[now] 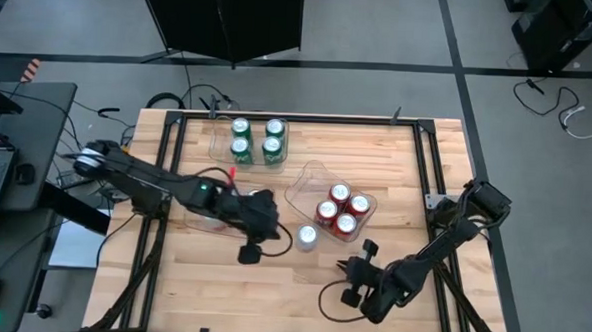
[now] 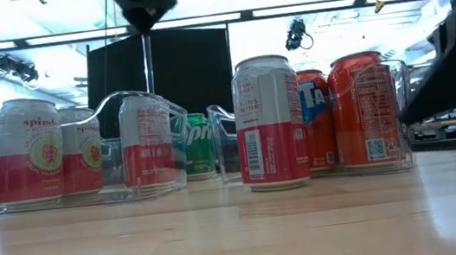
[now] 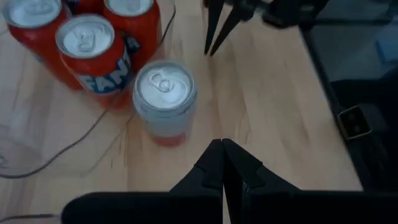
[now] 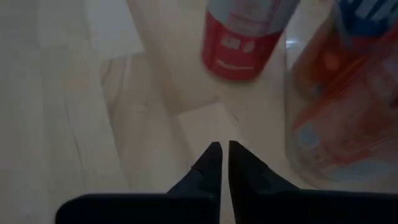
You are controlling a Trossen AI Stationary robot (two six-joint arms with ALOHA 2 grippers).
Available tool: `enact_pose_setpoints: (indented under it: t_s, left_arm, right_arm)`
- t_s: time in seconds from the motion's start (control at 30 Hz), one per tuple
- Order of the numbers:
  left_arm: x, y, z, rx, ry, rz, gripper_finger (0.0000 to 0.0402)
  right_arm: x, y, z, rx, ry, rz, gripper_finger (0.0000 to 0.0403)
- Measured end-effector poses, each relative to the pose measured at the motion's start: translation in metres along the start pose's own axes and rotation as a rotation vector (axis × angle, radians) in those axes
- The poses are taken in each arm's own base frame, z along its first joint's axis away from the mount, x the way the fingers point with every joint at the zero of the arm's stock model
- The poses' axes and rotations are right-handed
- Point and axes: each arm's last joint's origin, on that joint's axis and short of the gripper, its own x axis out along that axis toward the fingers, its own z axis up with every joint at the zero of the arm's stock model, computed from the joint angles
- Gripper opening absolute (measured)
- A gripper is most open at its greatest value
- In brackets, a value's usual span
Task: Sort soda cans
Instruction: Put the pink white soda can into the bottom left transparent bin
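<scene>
Sorting looks nearly finished: four green cans (image 1: 256, 140) fill the far tray (image 1: 219, 133), four red Fanta cans (image 1: 342, 210) sit in the middle tray (image 1: 312, 173), and three silver-white cans (image 2: 78, 146) stand in the left tray (image 2: 142, 99). One silver-white can (image 1: 307, 238) is left loose on the table (image 1: 436, 162), just beside the red tray. The left hand (image 1: 257, 252) hangs near it, fingers pressed together, holding nothing; the right hand (image 1: 356, 281), also pressed together and holding nothing, waits near the front edge. The loose can stands between them.

Light: bright, even, from ceiling strip lights (image 2: 197, 21) across the low view's top | Glare: pale sheen on tabletop (image 2: 447, 205) at lower right | Blur: right wrist view soft throughout | Silhouettes: arms dark against backlight
</scene>
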Motion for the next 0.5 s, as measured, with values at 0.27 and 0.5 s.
enact_pose_setpoints:
  t_s: [0.27, 0.5]
  left_arm:
    - [0.027, -0.005, 0.025, 0.007, 0.088, 0.02, 0.0022]
    - [0.037, -0.009, 0.041, 0.032, 0.154, 0.027, 0.0109]
  right_arm:
    - [0.015, -0.009, -0.009, 0.052, -0.041, 0.043, 0.0032]
    - [0.019, -0.008, -0.003, 0.028, -0.049, 0.06, 0.0003]
